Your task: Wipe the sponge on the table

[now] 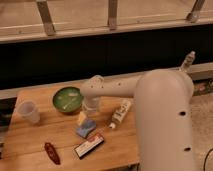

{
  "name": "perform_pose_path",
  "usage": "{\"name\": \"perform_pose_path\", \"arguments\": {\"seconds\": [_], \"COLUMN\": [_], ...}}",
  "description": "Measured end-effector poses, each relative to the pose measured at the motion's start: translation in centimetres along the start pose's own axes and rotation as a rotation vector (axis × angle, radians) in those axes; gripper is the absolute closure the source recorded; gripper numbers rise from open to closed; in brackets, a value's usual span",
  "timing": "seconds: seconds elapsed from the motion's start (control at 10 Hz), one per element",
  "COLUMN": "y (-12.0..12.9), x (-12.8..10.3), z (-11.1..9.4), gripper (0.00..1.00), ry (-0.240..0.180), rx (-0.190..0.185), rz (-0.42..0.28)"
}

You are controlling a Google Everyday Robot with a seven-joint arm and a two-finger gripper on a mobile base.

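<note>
The camera view looks down at an angle on a light-brown wooden tabletop [27, 141] made of planks, with the robot's bulky white arm [162, 115] filling the right side of the picture. The arm reaches left across the tabletop, bends at a rounded joint and turns downward, so that the gripper [89, 108] hangs over the middle of the tabletop, just right of the green bowl [67, 99] and just above the sponge [86, 128]. The gripper is open, but whether it touches the sponge cannot be told. The sponge, a small light-blue pad, lies flat near the middle of the tabletop, turned at a slant to the planks. The small yellow piece [81, 118] at its upper left corner is a finger of the gripper. The green bowl stands toward the back edge, with something pale lying inside it. A clear plastic cup [28, 112] stands upright near the left edge, well apart from the sponge. A white bottle [120, 114] lies on its side to the right of the sponge, close under the arm. Near the front edge, a flat black-and-white box with a red edge [89, 146] lies just below the sponge, and a dark red oblong object [51, 153] lies to the left of the box.
</note>
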Motion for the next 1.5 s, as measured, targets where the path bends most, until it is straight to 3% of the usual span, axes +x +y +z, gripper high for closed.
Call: {"name": "perform_pose_path", "arguments": {"seconds": [0.4,0.5,1.2,1.5], "y": [0.2,0.3,0.0,0.1], "x": [-1.2,-1.4,-1.6,-2.4], "z": [1.6,1.7,1.3,0.3], "gripper": [0.23,0.29,0.97,1.00], "ry": [-0.010,-0.011,-0.019,0.007], "rx": [0.020,0.019,0.021,0.007], "rz": [0.032,0.038,0.047,0.043]}}
